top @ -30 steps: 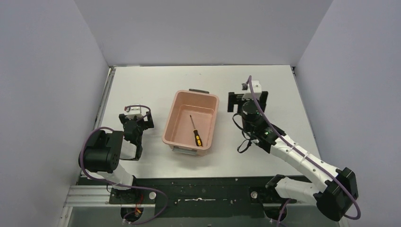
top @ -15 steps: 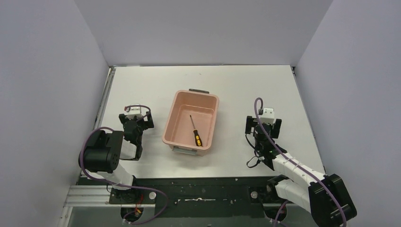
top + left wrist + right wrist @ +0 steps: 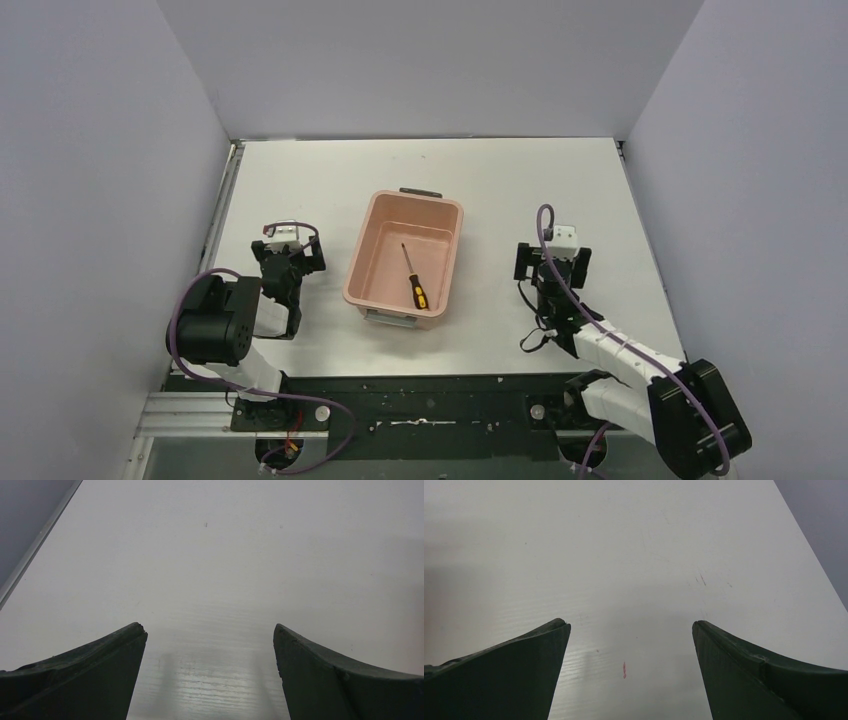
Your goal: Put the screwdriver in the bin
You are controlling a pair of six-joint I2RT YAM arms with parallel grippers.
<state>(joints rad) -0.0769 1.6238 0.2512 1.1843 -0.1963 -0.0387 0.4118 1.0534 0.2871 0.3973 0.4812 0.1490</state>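
Since a second ago the right arm has drawn back from beside the bin's far right corner to a spot well right of the bin's near half; the last half second changed almost nothing. Left arm, bin and screwdriver lie as they did.

The screwdriver (image 3: 412, 277) lies inside the bin (image 3: 360, 262), on its floor, with the yellow-and-black handle toward the near right corner and the dark shaft pointing toward the far end. It is the only thing in the bin. No gripper touches either of them.

Right of the bin, the right gripper (image 3: 553, 250) sits low over the table (image 3: 480, 180), its jaws wide apart and holding nothing. Left of the bin, the left gripper (image 3: 288, 250) also sits low, jaws spread and holding nothing.

Only the overhead view shows the bin and the screwdriver. The right wrist view shows the right gripper (image 3: 631, 625) with only bare tabletop between its dark fingers (image 3: 514, 670), and a small red mark (image 3: 624, 670) the overhead view does not pick up. The left wrist view shows the left gripper (image 3: 210, 627) over plain white table, with faint reflections of its fingers (image 3: 80, 675).
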